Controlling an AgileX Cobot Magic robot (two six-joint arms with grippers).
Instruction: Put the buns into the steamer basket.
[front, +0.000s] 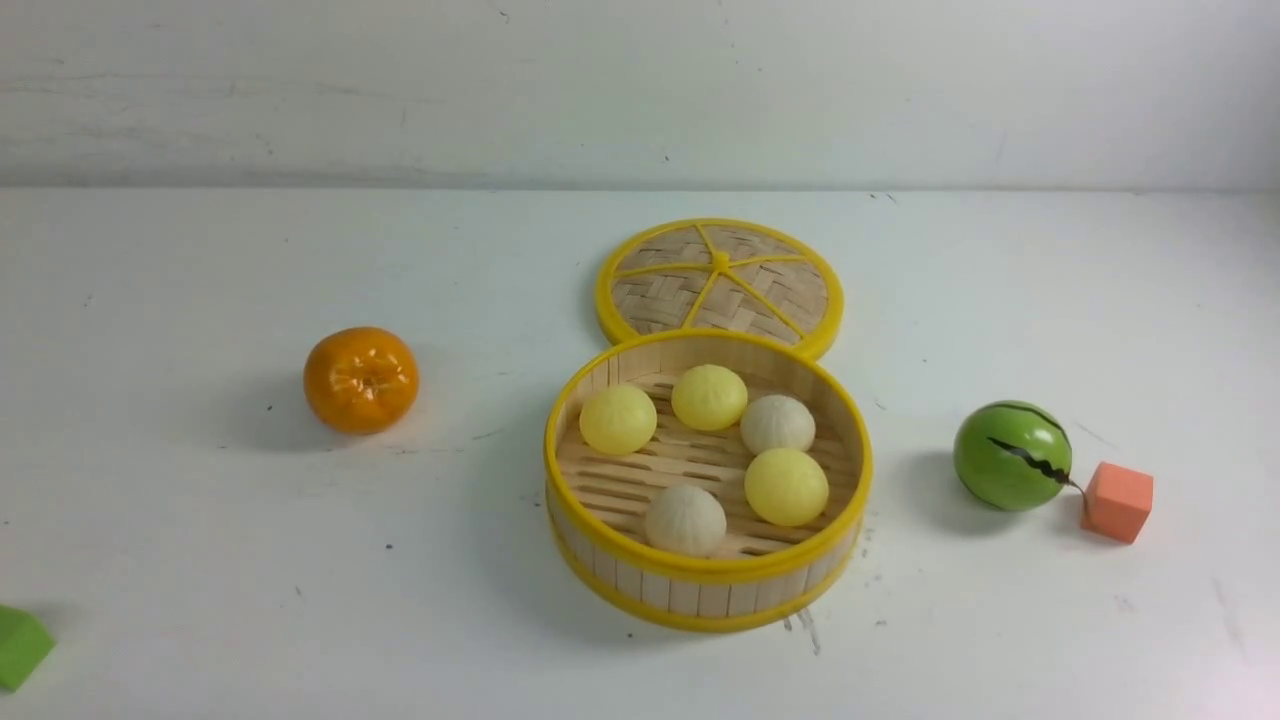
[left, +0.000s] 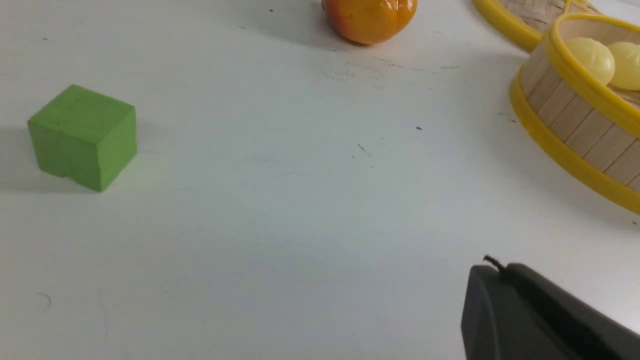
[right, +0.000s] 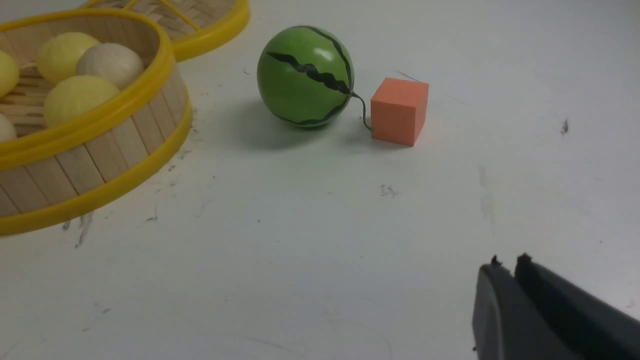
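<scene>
Five buns (front: 708, 397) resting inside the steamer basket (front: 700, 590) at frame centre on the desk (front: 200, 560); left gripper (left: 492, 280) and right gripper (right: 507, 280) pressed together, empty, low right in wrist views; risk now: nudging basket, spilling buns

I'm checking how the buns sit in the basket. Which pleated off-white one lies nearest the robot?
The off-white bun against the steamer basket's near wall; the other off-white one sits farther back, among the yellow buns.

Green cube (front: 20, 647) — cut by frame edge
</scene>
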